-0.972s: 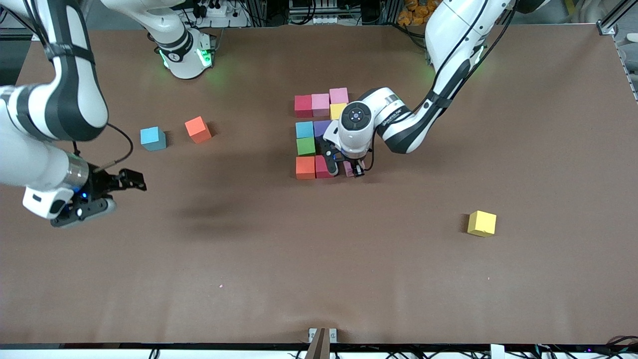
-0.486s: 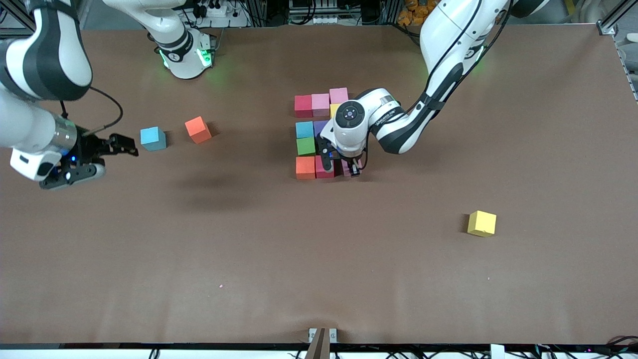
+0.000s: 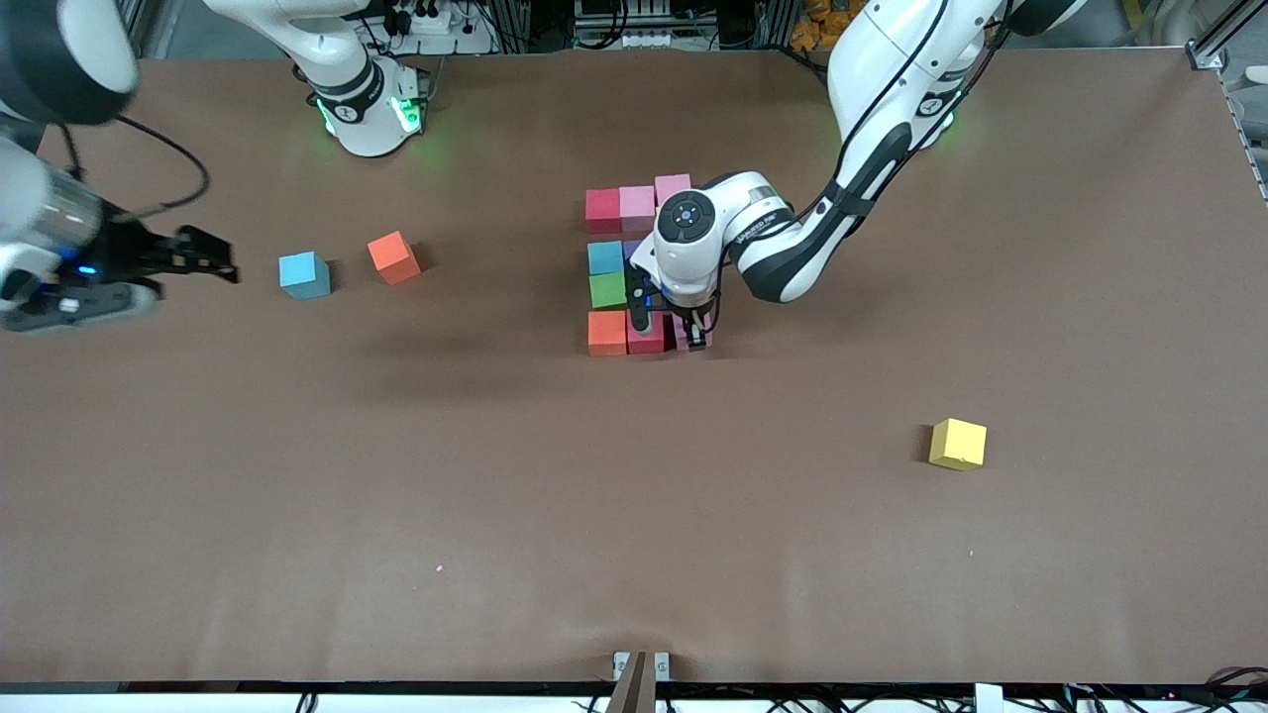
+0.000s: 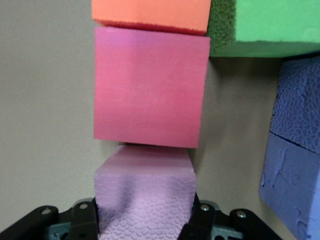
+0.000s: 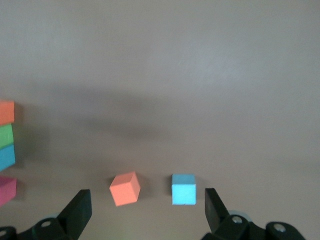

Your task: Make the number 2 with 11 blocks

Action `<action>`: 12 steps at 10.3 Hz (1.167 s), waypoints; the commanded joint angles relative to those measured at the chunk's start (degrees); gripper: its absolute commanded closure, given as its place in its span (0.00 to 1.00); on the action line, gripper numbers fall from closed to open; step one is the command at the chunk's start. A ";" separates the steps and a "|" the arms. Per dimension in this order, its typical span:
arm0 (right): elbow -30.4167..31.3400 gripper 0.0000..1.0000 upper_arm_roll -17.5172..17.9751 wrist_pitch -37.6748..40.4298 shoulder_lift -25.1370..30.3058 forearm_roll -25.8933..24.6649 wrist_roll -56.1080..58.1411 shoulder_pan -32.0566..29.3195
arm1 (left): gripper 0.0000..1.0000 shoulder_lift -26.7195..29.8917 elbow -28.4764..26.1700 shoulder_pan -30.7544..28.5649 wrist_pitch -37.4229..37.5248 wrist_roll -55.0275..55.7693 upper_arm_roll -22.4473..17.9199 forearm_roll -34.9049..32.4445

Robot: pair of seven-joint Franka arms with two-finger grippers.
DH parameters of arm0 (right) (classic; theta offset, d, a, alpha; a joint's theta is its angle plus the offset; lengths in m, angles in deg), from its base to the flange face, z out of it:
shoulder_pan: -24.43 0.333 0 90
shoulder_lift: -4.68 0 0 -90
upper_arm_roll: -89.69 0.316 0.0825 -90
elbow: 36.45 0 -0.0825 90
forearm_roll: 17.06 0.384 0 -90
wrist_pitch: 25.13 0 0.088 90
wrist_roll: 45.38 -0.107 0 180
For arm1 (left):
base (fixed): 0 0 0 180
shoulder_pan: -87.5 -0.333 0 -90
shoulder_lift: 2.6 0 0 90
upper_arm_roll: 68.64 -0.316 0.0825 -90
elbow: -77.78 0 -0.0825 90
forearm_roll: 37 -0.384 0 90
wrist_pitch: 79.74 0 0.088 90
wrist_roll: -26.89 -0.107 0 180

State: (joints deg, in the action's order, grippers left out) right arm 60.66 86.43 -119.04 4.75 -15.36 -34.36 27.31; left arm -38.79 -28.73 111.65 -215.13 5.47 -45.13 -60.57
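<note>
I had the left gripper (image 3: 670, 328) clamped on a pink block (image 4: 145, 192), one finger on each of two facing sides, low at the near row of the number 2 (image 3: 634, 267) mid-table. That block sat just short of the red block (image 4: 150, 87) next to it, at the left arm's end of the row; the orange block (image 3: 606, 333) closed the row toward the right arm's end. Farther from the camera I could see green (image 3: 607, 290), light blue (image 3: 604, 256), then a red and two pinks in the farthest row; the arm hid part of the figure.

The right gripper (image 3: 188, 259), fingers spread and empty, hung over the table's right-arm end, near a loose blue block (image 3: 303, 274) and a loose orange block (image 3: 393, 256). A spare yellow block (image 3: 958, 443) lay well apart, nearer the camera.

Handling, my judgement: pebbled foam, light, soft, grippy. Squeeze flat sides at mid-height; hard pressure would dent it.

Writing: a small label on the left arm's wrist link, not readable. Blocks unmarked.
</note>
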 commanded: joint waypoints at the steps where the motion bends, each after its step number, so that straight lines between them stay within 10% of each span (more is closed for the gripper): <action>1: -7.08 0.00 -1.92 0.40 -0.33 -3.35 -0.91 1.85 | 0.50 -1.69 1.13 0.63 -1.80 -0.90 -0.05 -1.65; 10: -11.15 0.00 -2.54 2.15 -0.42 -0.13 -10.74 0.11 | 0.48 -2.92 2.89 1.51 -2.07 -1.25 -0.14 -1.65; 11: -10.89 0.00 -2.54 3.20 -0.33 2.32 -9.45 -0.42 | 0.37 -3.01 2.89 1.51 -2.07 -1.17 -0.14 -1.65; 12: -10.97 0.00 -2.28 3.82 -0.16 2.43 -8.83 0.01 | 0.00 -2.93 2.89 1.51 -1.98 -0.73 -0.14 -1.65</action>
State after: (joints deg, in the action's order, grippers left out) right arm 50.36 83.73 -116.63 4.57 -14.53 -43.12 27.65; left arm -40.17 -27.09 112.70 -216.49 4.52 -45.11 -60.62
